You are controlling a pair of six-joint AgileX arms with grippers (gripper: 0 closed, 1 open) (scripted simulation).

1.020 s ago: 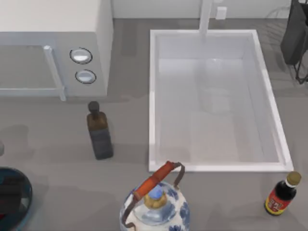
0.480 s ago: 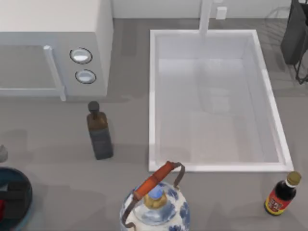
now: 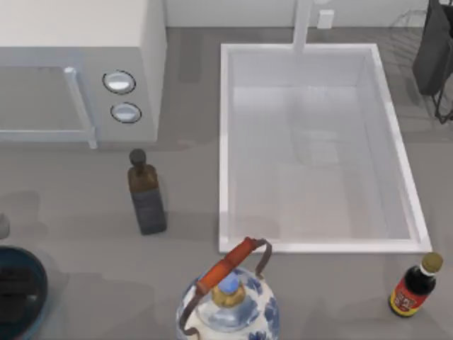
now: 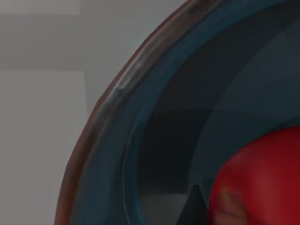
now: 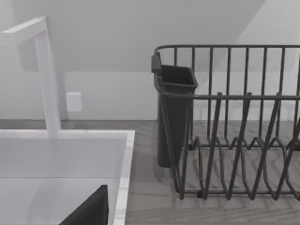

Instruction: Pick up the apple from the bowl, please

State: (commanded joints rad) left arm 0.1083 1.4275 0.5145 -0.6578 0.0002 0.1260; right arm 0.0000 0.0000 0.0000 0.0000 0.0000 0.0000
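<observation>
The blue-teal bowl (image 3: pixel 42 282) lies at the table's front left corner, cut off by the top view's edge. Dark parts of my left gripper (image 3: pixel 10 278) hang over the inside of the bowl. In the left wrist view the bowl's dark rim (image 4: pixel 108 117) curves close by, and the glossy red apple (image 4: pixel 267 183) rests inside the bowl, very near the camera. A small dark tip (image 4: pixel 194 208) pokes up beside the apple. My right arm is parked at the back right, where a dark wedge of the right gripper (image 5: pixel 89 211) shows above the sink's edge.
A microwave (image 3: pixel 78 71) stands at the back left, with a dark bottle (image 3: pixel 146 195) in front of it. The white sink (image 3: pixel 318 246) fills the middle right. A blue-and-white teapot (image 3: pixel 230 304) and a red-labelled sauce bottle (image 3: pixel 414 287) stand along the front. A dish rack (image 5: pixel 234 140) stands at the back right.
The dark gripper parts over the bowl have shifted slightly towards the left edge. The red speck at that edge half a second ago no longer shows in the top view.
</observation>
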